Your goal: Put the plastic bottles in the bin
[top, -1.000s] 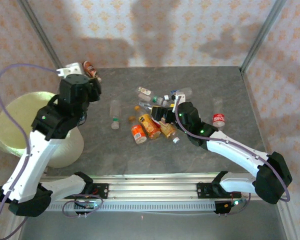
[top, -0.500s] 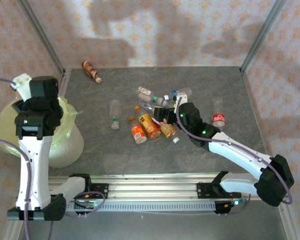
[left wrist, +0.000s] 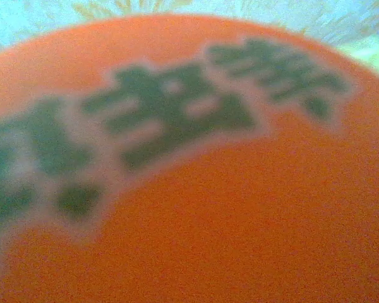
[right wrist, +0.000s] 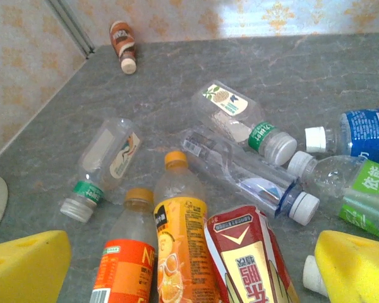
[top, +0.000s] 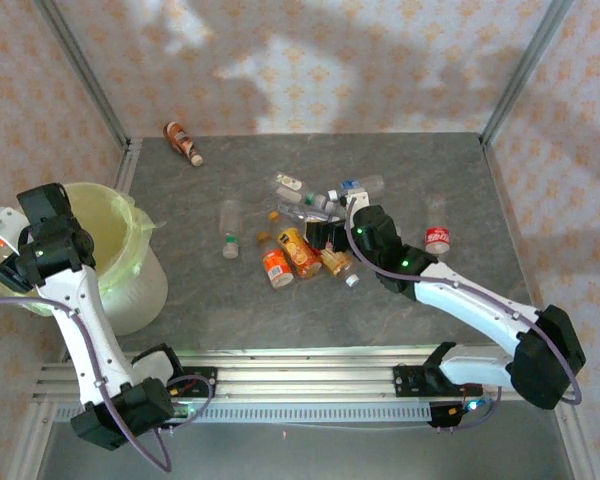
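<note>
Top external view: left arm (top: 50, 250), a second ago reaching over the table's far-left corner, is now hanging bent above the bin (top: 140, 285), so one drop is looking imminent. Left wrist view: orange-labelled bottle (left wrist: 189, 189) is sitting hard against the lens, apparently being pinched by the left gripper. Right gripper (right wrist: 191, 268) is hovering low, jaws spread wide and empty, over the plastic bottles (top: 305, 235) lying mid-table, barely shifting meanwhile.
</note>
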You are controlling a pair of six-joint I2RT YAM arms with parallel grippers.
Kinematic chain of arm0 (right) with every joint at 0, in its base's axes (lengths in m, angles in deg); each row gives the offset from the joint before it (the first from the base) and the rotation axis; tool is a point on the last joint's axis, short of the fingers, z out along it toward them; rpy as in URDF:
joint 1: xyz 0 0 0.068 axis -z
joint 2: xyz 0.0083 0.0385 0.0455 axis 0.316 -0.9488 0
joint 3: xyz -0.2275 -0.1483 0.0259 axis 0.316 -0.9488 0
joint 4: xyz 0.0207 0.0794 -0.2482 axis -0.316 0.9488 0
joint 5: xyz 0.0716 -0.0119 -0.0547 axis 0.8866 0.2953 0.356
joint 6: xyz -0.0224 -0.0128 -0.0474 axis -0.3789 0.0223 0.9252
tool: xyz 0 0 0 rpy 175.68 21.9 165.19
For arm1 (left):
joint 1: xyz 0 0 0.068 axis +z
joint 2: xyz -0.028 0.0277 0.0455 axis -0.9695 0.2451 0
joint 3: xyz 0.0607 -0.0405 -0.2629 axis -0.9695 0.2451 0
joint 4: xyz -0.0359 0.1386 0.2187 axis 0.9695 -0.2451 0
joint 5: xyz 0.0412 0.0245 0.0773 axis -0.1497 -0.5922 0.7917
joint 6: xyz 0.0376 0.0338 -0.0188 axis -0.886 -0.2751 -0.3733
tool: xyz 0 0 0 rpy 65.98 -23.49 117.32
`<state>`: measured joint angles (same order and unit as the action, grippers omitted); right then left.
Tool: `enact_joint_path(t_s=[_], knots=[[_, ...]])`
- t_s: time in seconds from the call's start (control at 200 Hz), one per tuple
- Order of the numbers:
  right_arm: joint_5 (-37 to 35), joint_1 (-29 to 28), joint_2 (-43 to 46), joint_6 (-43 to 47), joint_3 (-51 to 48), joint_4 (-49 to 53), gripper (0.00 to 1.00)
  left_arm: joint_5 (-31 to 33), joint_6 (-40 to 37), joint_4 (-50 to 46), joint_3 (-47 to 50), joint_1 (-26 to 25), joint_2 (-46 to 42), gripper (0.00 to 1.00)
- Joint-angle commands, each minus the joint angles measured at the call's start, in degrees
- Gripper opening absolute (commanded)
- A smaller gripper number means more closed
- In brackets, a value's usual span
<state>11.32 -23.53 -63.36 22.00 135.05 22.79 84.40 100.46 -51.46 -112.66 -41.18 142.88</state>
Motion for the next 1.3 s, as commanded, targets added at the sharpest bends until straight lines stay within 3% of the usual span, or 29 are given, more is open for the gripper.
enact_joint_path(t_s=[0.0,0.315,0.876,1.101,1.296], knots=[[1.22,-0.15,-0.39,1.19,1.73,0.66,0.99,-3.09,0.01,1.73,1.61,3.80,0.85,0.50],[1.09,-0.15,0.09,0.82,0.84,0.98,0.99,-4.01,1.14,-0.56,0.16,5.09,5.17,0.64],[0.72,-0.15,0.09,-0.49,0.08,0.87,0.99,-20.28,3.20,-2.18,-8.29,4.60,6.41,0.79],[0.99,-0.15,-0.07,-0.93,0.15,0.92,0.99,-26.75,5.95,-0.62,-9.64,-1.15,3.97,0.86],[1.23,-0.15,-0.44,-1.82,0.24,0.77,0.99,-41.19,10.38,2.90,-12.50,-9.54,1.82,0.92]])
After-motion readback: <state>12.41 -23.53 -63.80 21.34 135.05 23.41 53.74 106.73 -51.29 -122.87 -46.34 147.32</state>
